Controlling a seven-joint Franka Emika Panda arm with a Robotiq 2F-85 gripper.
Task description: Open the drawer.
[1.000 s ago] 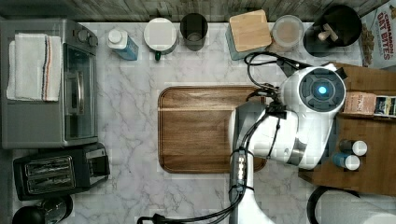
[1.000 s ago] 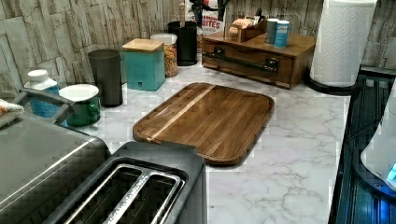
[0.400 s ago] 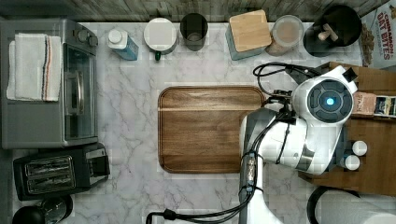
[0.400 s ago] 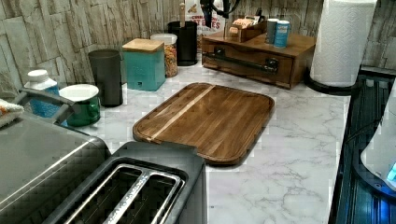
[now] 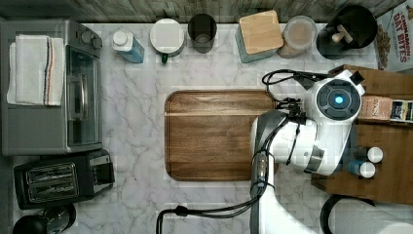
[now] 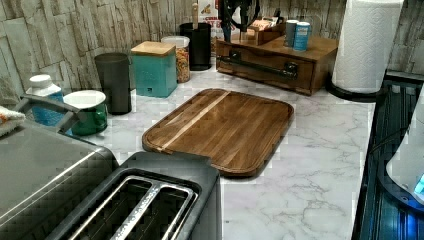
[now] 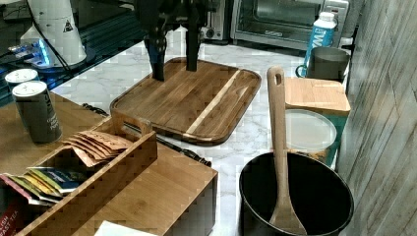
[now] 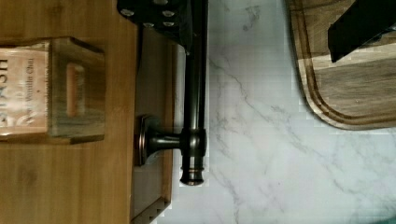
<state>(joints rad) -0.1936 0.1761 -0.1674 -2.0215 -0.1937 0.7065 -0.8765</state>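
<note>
The drawer [image 6: 270, 76] is the front of a brown wooden unit at the far end of the counter, and it looks closed. Its long black bar handle [image 6: 255, 66] runs across the front on two brackets. In the wrist view the handle [image 8: 194, 93] lies just beside one black finger [image 8: 159, 16], while the other finger [image 8: 359, 25] hangs over the cutting board. My gripper [image 8: 261, 23] is open with nothing between its fingers. The right view has the gripper [image 7: 174, 64] hanging above the handle [image 7: 172, 145]. In the left view the gripper [image 6: 240, 15] is in front of the unit.
A wooden cutting board [image 5: 219, 134] lies next to the drawer front. On the unit stand a tea-bag tray [image 7: 83, 172] and two canisters [image 7: 34, 108]. A black pot with a wooden spoon [image 7: 295, 196], a paper towel roll [image 6: 367, 45] and a toaster oven [image 5: 48, 87] stand around.
The arm has moved toward the top view's right, staying between the board's edge and the wooden unit. In the left view the gripper has come in in front of the drawer.
</note>
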